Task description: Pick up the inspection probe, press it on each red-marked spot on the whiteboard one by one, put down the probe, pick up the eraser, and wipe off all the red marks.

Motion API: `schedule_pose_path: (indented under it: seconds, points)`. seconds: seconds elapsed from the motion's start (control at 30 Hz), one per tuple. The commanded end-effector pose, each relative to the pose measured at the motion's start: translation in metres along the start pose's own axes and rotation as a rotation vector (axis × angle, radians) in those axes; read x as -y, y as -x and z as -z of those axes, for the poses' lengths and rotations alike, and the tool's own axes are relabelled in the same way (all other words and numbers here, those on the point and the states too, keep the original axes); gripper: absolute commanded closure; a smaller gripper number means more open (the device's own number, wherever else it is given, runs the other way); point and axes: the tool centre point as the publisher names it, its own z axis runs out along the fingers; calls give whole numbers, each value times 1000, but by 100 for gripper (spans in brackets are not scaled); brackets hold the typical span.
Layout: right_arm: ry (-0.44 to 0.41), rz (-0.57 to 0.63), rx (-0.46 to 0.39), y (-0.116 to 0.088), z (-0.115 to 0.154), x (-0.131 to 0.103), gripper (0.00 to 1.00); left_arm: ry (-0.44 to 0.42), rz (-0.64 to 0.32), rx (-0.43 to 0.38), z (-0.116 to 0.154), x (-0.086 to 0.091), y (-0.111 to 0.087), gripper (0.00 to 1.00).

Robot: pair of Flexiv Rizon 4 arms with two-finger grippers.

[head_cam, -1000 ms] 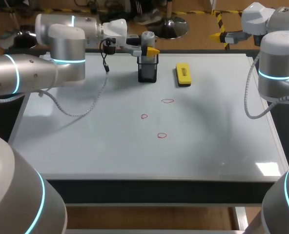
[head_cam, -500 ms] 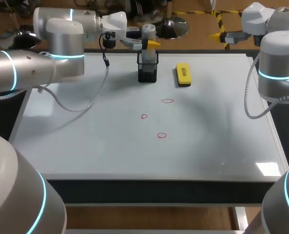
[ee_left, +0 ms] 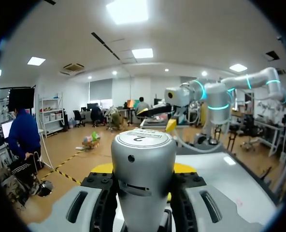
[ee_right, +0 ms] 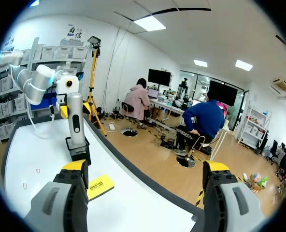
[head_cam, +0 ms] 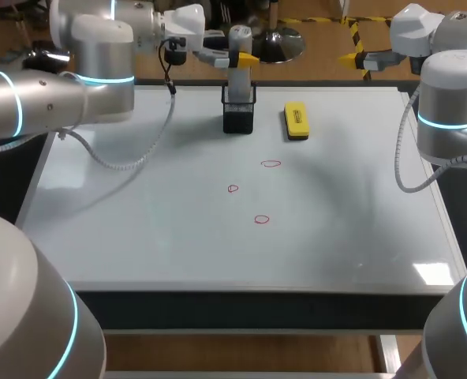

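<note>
Reading your left gripper (head_cam: pixel 243 60) as clenched on the inspection probe (head_cam: pixel 240 38): in the left wrist view the silver cylinder sits between both fingers with contact on two sides, and the yellow tips just show behind it. The probe is upright. From the head view its lower end looks to be inside the open top of the black holder (head_cam: pixel 238 117), but I can't tell how deep. The holder stands on the whiteboard (head_cam: pixel 139 229) near the far edge, about mid-width. The yellow eraser (head_cam: pixel 296 121) lies flat on the board just beside the holder on your right, not touching it. There are three red marks on the board, all apart from each other and nearer you than the holder: one (head_cam: pixel 271 164) closest to the eraser, one (head_cam: pixel 233 189) left of it, one (head_cam: pixel 262 219) nearest you. A grey cable (head_cam: pixel 131 178) droops from the left arm down over the board's left half. Your right gripper (ee_right: pixel 145 169) is released, with its fingers wide apart and nothing between them. It is held off the board's far right corner, and its wrist view looks back across the eraser at the probe and holder.
</note>
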Motion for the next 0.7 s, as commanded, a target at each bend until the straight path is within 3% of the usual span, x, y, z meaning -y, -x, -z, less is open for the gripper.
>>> schedule_pose_path:
  seconds: [0.03, 0.7]
  points:
    - [-1, 0, -1, 1, 0, 0, 0, 5, 0, 9, 2, 11, -2, 100]
    - [-1, 0, -1, 1, 0, 0, 0, -47, -29, 6, 26, 64, 4, 100]
